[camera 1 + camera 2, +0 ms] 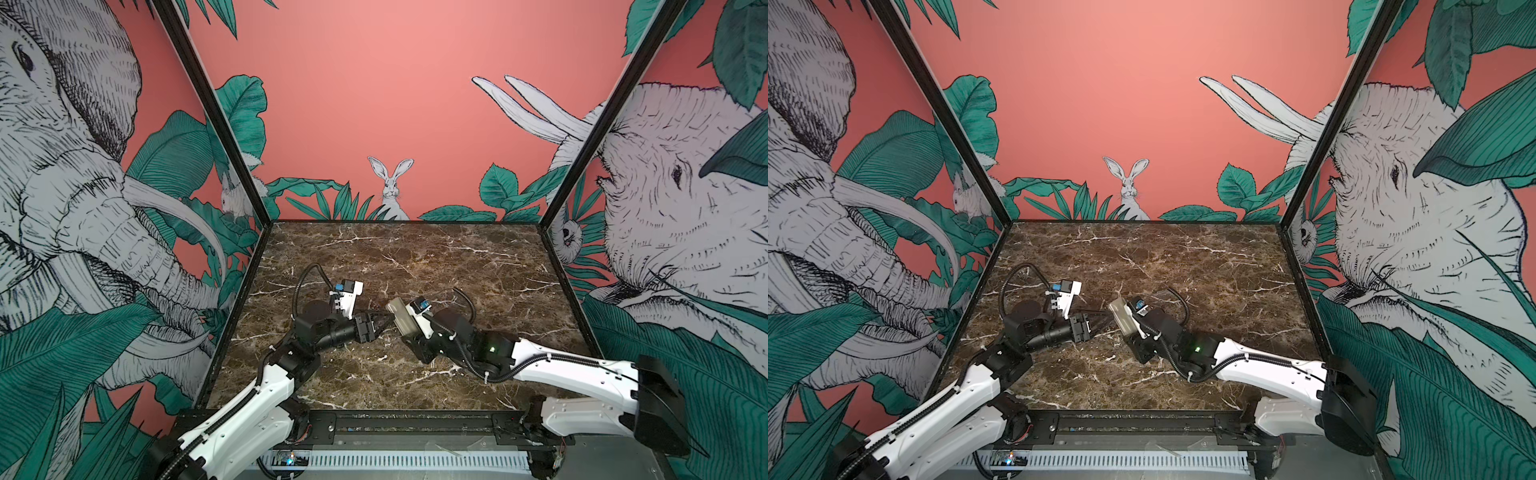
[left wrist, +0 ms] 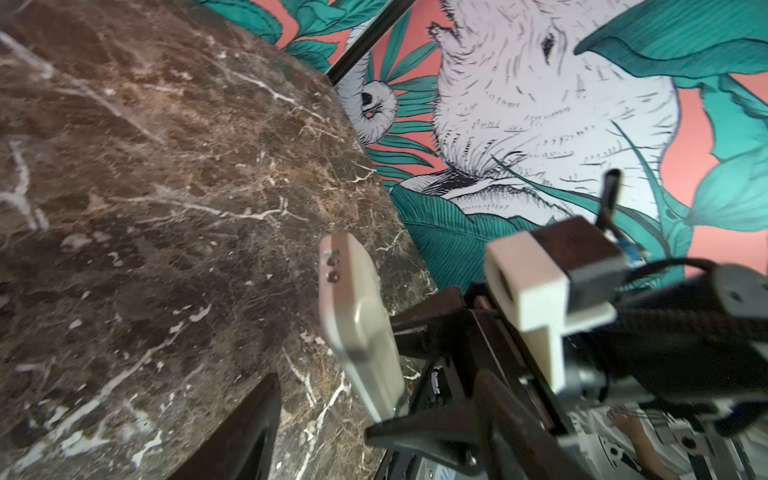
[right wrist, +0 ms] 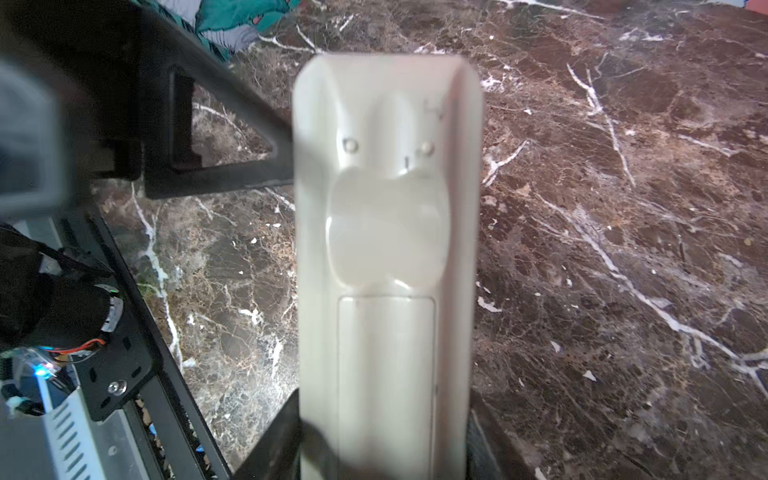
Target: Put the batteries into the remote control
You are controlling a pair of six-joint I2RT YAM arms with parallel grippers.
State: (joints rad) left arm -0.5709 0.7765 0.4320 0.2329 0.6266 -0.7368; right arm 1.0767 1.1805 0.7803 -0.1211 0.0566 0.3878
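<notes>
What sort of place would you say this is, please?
Probably a purpose-built robot test booth: a marble-patterned tabletop boxed in by jungle-mural walls on black frame posts, with robot arms based at a front rail.

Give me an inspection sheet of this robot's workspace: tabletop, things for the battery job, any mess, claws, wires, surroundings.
Surface: brown marble table with white veins.
Job's things: remote control held up off the table, greyish back towards the right wrist camera, cover panel seemingly in place; batteries: nothing seen.
Clutter: nothing seen.
Grippers: right gripper shut on one end of the remote control; left gripper open, close beside it.
Cables: black hose loops at both wrists, clear of the remote control.
Surroundings: pink mural walls with elephants, leaves and a rabbit; black frame posts.
</notes>
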